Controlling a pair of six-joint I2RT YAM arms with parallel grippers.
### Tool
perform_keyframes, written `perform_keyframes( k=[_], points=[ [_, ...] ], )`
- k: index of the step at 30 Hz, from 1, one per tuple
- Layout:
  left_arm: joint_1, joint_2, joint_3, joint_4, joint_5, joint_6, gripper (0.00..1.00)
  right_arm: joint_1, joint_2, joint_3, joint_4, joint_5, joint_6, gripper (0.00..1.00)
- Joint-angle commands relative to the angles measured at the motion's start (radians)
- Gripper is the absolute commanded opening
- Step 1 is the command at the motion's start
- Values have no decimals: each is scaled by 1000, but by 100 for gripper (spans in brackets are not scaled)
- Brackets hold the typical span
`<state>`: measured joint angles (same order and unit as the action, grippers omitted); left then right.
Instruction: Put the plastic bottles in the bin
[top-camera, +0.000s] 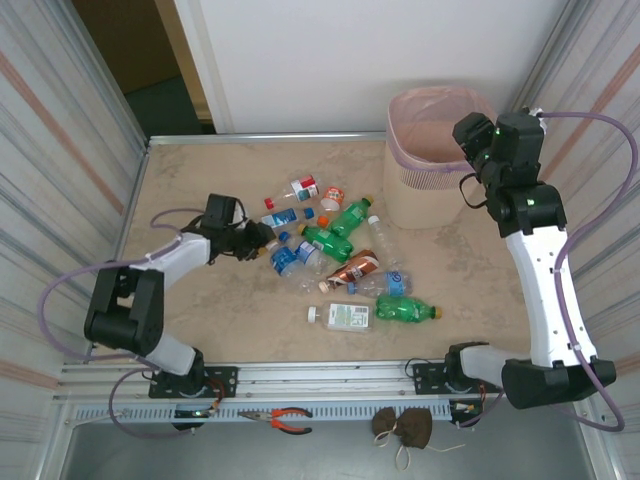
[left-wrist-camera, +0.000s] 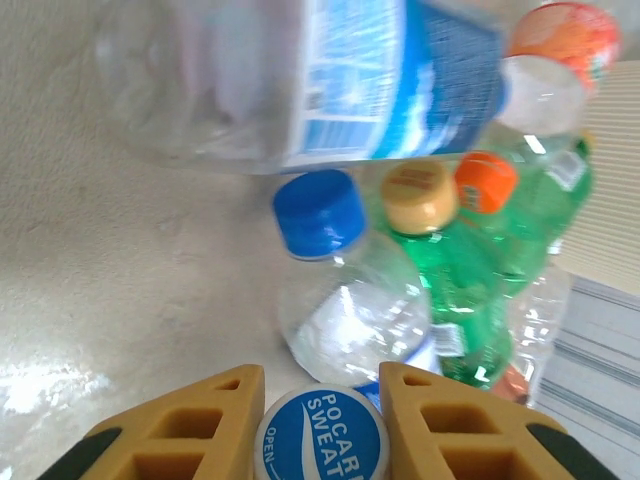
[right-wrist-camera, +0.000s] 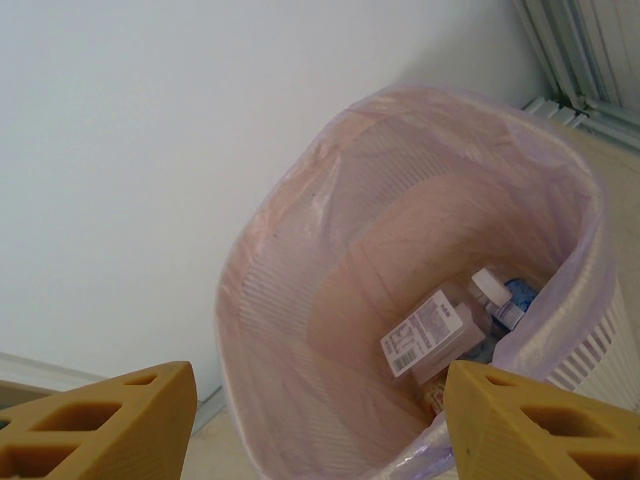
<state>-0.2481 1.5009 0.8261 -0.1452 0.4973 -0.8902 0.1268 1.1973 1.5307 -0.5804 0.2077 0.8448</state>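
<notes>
Pocari bottle (left-wrist-camera: 322, 445) in left claw (left-wrist-camera: 321, 395), right claw (right-wrist-camera: 320, 400) above bin (right-wrist-camera: 285, 290)

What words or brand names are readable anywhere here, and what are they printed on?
"POCARI SWEAT": blue-and-white bottle cap.
"OPEN": same cap's rim.
Blue bottle label: blurred, unreadable.
White label inside the bin: too small to read.

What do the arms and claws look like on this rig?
Left arm and right arm: white links, black joints, a lavender cable looping along each; green lights on the right. Left claw and right claw: mustard-yellow fingers with cut-out pockets.
</notes>
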Motion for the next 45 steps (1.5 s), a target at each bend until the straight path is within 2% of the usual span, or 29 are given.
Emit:
perform_keyframes(
  k=[1,8,10,15,19,24,29,38,45],
  points=[
    [18,-110,5,-52,-9,71,27,8,-37,-28,51,-51,-68,66],
    [45,-299,28,-78,2,203,25,20,-100,-147,277,-306,-210,68],
    [51,-352,32,-64,20,247,25,22,-111,-179,347,-415,-250,69],
    [55,-448,43,28,128,341,23,42,-119,-238,498,-695,-339,72],
    [55,-485,78,88,225,394,19,113,-117,-251,529,-810,-440,74],
    [53,-516,127,143,332,444,16,238,-125,-284,523,-840,-590,78],
    [51,-552,159,185,377,476,16,363,-101,-291,479,-851,-724,82],
    [-3,-589,190,234,384,554,11,535,-6,-328,562,-798,-710,82],
    [-31,-578,216,240,376,567,10,638,69,-332,617,-759,-707,86]
  ],
)
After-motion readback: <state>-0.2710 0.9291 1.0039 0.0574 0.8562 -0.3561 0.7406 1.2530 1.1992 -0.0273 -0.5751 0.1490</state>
